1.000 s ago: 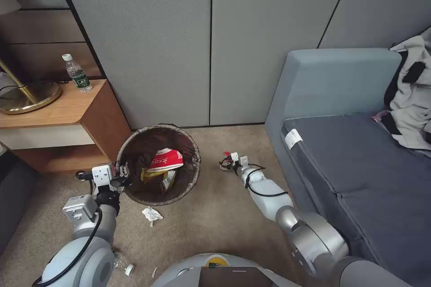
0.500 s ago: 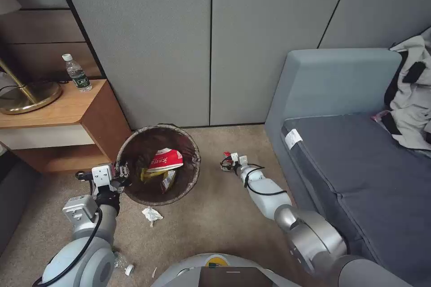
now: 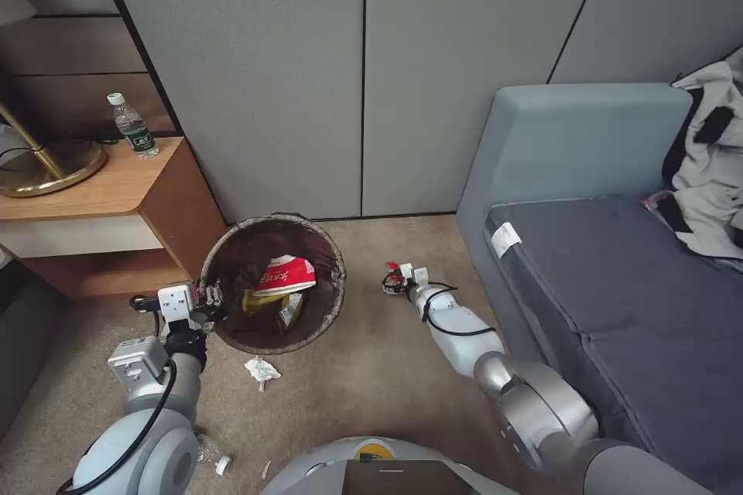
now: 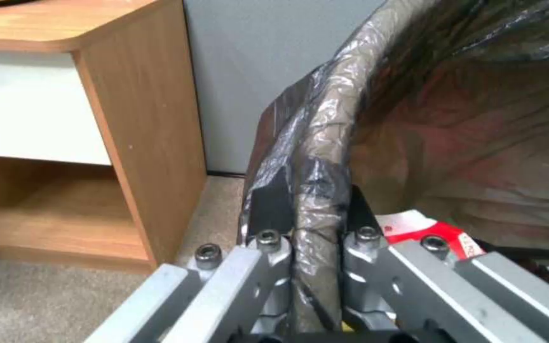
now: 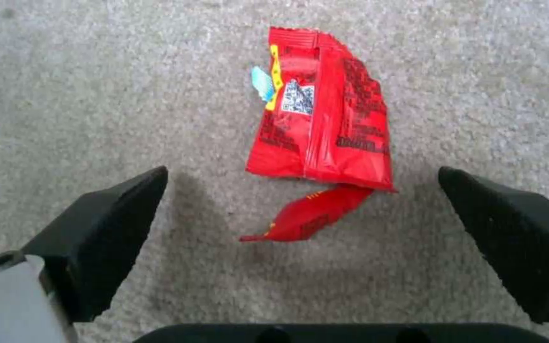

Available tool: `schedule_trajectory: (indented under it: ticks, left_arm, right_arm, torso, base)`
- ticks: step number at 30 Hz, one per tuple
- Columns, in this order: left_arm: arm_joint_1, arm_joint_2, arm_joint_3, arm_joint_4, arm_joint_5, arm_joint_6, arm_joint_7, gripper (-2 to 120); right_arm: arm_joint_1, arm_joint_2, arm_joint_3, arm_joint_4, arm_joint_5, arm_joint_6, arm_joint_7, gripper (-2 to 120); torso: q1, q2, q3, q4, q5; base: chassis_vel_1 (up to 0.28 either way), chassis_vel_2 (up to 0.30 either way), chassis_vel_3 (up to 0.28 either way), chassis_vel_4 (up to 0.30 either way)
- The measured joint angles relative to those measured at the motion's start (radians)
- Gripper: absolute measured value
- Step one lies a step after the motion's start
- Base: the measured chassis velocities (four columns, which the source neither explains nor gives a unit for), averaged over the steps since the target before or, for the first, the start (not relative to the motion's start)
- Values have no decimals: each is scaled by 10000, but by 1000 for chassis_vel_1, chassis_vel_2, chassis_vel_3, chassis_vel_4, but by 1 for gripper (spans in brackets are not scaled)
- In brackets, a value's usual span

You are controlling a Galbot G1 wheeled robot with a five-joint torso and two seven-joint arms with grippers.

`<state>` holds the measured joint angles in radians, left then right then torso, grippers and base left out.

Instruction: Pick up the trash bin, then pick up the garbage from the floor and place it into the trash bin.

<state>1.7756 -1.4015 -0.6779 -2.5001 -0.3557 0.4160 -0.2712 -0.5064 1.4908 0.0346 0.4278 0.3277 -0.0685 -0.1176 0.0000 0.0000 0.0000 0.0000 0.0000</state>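
On your far left a wooden side table [image 3: 116, 193] carries a brass lamp base [image 3: 46, 166] and a clear water bottle [image 3: 133, 126] with a green label whose writing is too small to read. Your left gripper [image 4: 306, 224] sits just beside that table's corner, its two fingers pinched tight on the bagged rim of the trash bin [image 3: 272, 282], one finger outside the rim and one inside. The bin hangs above the carpet [image 3: 371, 371] in front of the grey wall panels [image 3: 309, 69]; inside it lie a red-and-white wrapper [image 3: 286, 275] with white lettering you cannot make out, and a yellow wrapper [image 3: 263, 300] beneath it. In front of the bin, a crumpled white tissue [image 3: 261, 370] lies on the floor.

Farther right, your right gripper [image 5: 306, 219] hangs low over the carpet with its black fingers spread wide and gripping nothing. Between them, flat on the floor and touching neither finger, is a red snack wrapper [image 5: 319, 143]: it shows a QR code, a yellow strip and dark print too blurred to read, with a torn red strip trailing toward the gripper. The grey sofa [image 3: 604, 263] stands close on the right, a white tag [image 3: 505, 238] on its cushion and a pale garment [image 3: 708, 162] heaped at its far end.
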Motion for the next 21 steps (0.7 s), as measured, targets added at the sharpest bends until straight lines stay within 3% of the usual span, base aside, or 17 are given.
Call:
schedule_trajectory:
  ticks: [13, 16, 18, 21]
  left_arm:
    - [-12, -16, 13, 0, 23, -32, 10, 3]
    - [-23, -16, 17, 0, 26, -42, 11, 3]
    - [-22, -16, 20, 0, 26, -42, 11, 3]
    - [-26, 2, 26, 0, 26, -45, 14, 3]
  right_arm:
    - [120, 35, 82, -191, 399, -266, -65, 98]
    - [135, 52, 150, -272, 569, -373, -71, 84]
    - [135, 52, 152, -280, 584, -376, -71, 82]
    - [116, 50, 158, -314, 632, -393, -98, 67]
  torso:
    - [0, 0, 0, 0, 0]
    - [0, 1, -1, -5, -6]
    - [-1, 1, -2, -6, -7]
    - [-1, 2, -2, -7, -8]
  base:
    - [0, 0, 0, 0]
    - [0, 0, 0, 0]
    - [0, 0, 0, 0]
    - [0, 0, 0, 0]
